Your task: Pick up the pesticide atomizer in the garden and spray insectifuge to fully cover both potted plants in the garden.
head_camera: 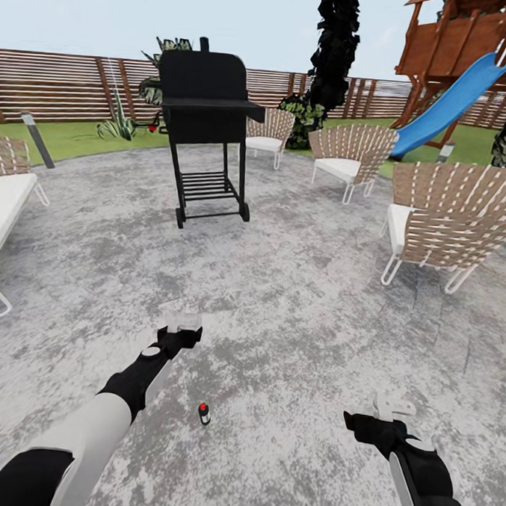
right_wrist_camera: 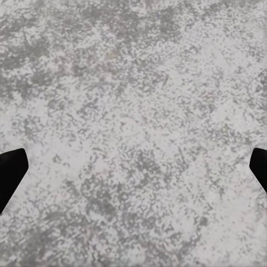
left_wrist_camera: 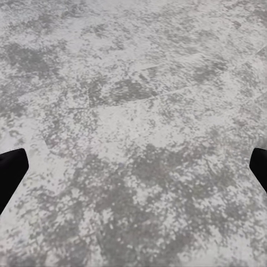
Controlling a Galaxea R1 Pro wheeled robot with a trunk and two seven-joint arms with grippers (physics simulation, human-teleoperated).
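Bottle (head_camera: 204,413): small, dark, red top; on the grey patio (head_camera: 296,285), near foreground, between the two arms, closer to the left one. It seems to stand upright with the red top uppermost, long axis vertical, though it is too small to be sure.

Left pincer (head_camera: 181,321): held above the paving, beyond and left of the bottle, apart from it; fingertips (left_wrist_camera: 11,169) spread wide at the edges of the wrist view, released, nothing between them.

Right pincer (head_camera: 393,406): well right of the bottle, over bare paving; fingertips (right_wrist_camera: 11,169) likewise spread, released.

Far side: black grill (head_camera: 205,123), woven chairs (head_camera: 349,158), blue slide (head_camera: 457,101), slatted fence (head_camera: 61,84).
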